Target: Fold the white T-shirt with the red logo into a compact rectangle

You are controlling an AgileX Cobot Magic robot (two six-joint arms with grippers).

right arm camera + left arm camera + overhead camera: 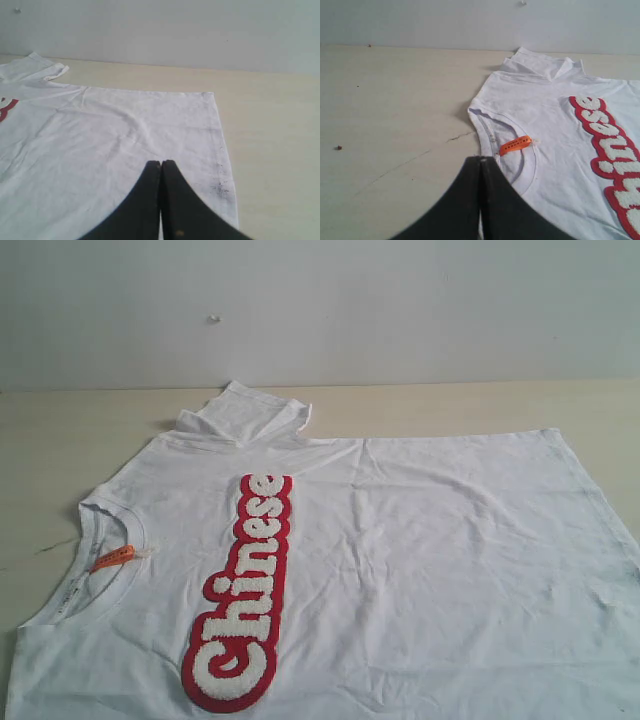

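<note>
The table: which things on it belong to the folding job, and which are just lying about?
Job in hand:
- white T-shirt
- red logo
- orange collar tag
- left pincer and right pincer, both shut

Lying about:
- dark speck on the bare table

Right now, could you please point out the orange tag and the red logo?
orange tag (515, 145): left wrist view, middle of the tag.
red logo (247, 585): exterior view, middle of the strip.
</note>
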